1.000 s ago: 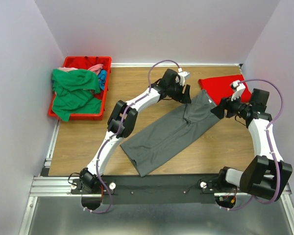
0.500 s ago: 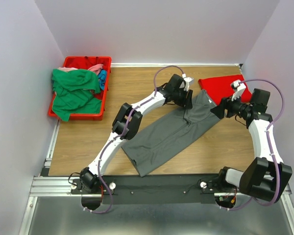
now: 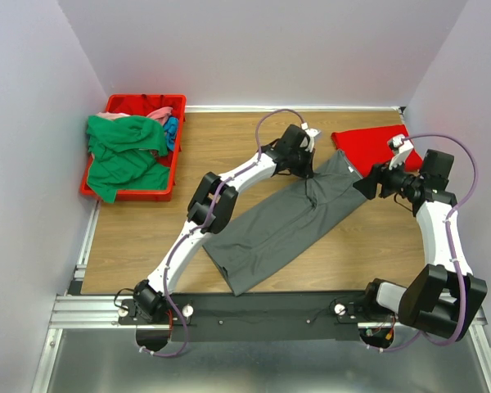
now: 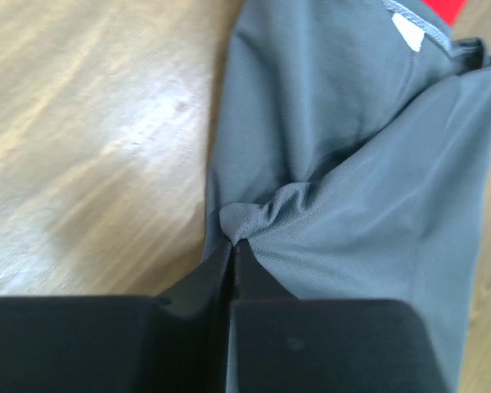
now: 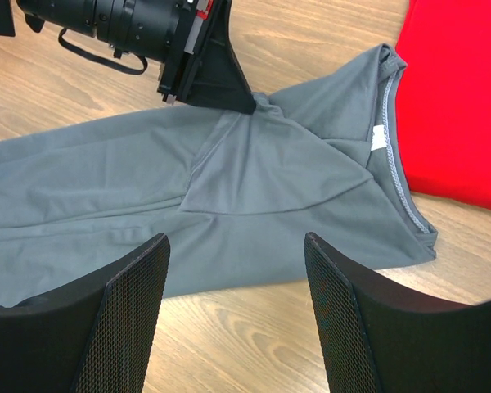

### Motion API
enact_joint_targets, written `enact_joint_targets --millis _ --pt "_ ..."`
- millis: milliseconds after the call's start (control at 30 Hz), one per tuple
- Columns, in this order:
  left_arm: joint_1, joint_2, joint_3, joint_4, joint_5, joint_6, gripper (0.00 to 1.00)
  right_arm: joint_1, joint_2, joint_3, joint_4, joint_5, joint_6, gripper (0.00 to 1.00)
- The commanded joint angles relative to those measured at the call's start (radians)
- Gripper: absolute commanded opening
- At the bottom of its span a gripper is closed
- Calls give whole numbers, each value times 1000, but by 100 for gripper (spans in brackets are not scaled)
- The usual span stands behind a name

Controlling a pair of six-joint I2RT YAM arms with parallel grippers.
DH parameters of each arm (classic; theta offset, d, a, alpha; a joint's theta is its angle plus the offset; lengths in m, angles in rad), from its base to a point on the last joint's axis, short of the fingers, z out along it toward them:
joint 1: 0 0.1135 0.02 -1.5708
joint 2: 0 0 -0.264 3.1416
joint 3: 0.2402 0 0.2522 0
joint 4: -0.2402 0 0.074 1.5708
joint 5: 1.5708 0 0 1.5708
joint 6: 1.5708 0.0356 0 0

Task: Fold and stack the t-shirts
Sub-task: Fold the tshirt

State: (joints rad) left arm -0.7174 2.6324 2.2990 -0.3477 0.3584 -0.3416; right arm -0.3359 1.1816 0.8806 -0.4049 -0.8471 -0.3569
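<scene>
Top external view: grey shirt (image 3: 278, 225) lies flat on the table (image 3: 221, 139), a long diagonal strip running from near centre up toward the right. Its collar end sits just beside the folded red shirt (image 3: 368, 146) at the far right.

Left wrist view: left gripper (image 4: 231, 246) has its jaws pressed together on a small pinch of grey cloth at the shirt's edge (fabric puckers at the tips).

Right wrist view: right gripper (image 5: 236, 239) hangs above the grey shirt near the collar, jaws wide apart, holding nothing.

At far left the bin (image 3: 147, 102) holds 3 more: green shirt (image 3: 127, 155) draped over the near rim, pink shirt (image 3: 159, 115) and blue shirt (image 3: 172, 129) partly showing behind.
</scene>
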Motion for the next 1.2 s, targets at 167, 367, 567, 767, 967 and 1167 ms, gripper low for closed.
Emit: enact_joint_targets --millis 167,367,567,767,967,1167 --pt "45 -49 -18 -28 -94 9 0 -12 -19 -14 15 -33 4 73" --pt "64 -71 -62 6 51 45 18 -12 -20 -14 15 -35 3 73" --pt "64 -69 -43 -22 -34 70 35 -12 -19 -15 15 -38 3 73" --pt "62 -95 -46 -28 -81 107 49 -12 -17 -15 17 -43 1 73" --pt "53 -112 -43 -40 -141 167 49 -14 -17 -15 15 -46 -1 73" --pt "38 -82 -17 -94 -141 210 54 -14 -16 -17 15 -49 -1 73"
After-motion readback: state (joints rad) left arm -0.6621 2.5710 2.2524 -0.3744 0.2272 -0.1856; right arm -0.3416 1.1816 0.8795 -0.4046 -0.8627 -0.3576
